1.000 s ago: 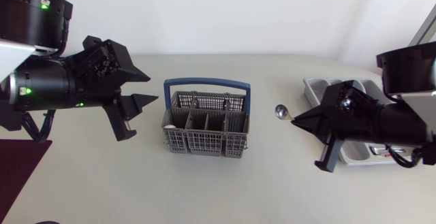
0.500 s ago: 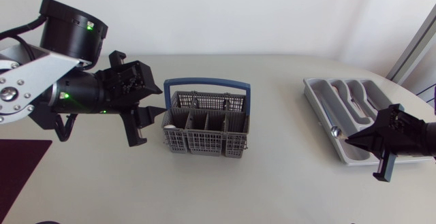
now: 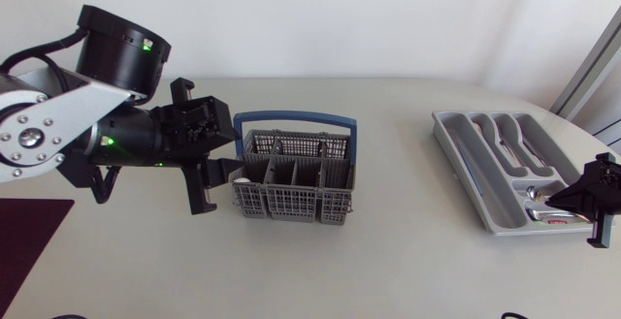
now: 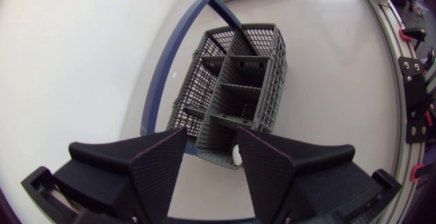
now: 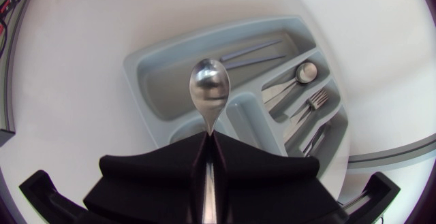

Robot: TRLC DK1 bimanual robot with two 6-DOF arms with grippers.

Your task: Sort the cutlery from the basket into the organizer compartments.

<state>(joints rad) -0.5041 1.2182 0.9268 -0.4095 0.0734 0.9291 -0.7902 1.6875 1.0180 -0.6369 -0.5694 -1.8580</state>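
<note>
The grey cutlery basket (image 3: 294,175) with a blue handle stands mid-table. A white utensil tip (image 3: 243,176) shows in its left end compartment. My left gripper (image 3: 221,164) hovers open just beside that end; in the left wrist view the basket (image 4: 231,88) lies ahead of the spread left gripper (image 4: 211,142), with the white tip (image 4: 236,156) nearest. My right gripper (image 3: 560,200) is shut on a metal spoon (image 5: 210,91), whose bowl sticks out ahead over the grey organizer (image 5: 146,81). In the head view the spoon (image 3: 532,193) hangs above the organizer's (image 3: 456,149) front end.
The organizer holds a spoon (image 5: 300,74), a fork (image 5: 310,105) and knives in separate long compartments. A dark red mat (image 3: 24,232) lies at the table's left edge. Bare tabletop separates the basket from the organizer.
My right arm has carried the spoon rightwards from beside the basket to over the organizer's front end. My left arm has swung in towards the basket's left end.
</note>
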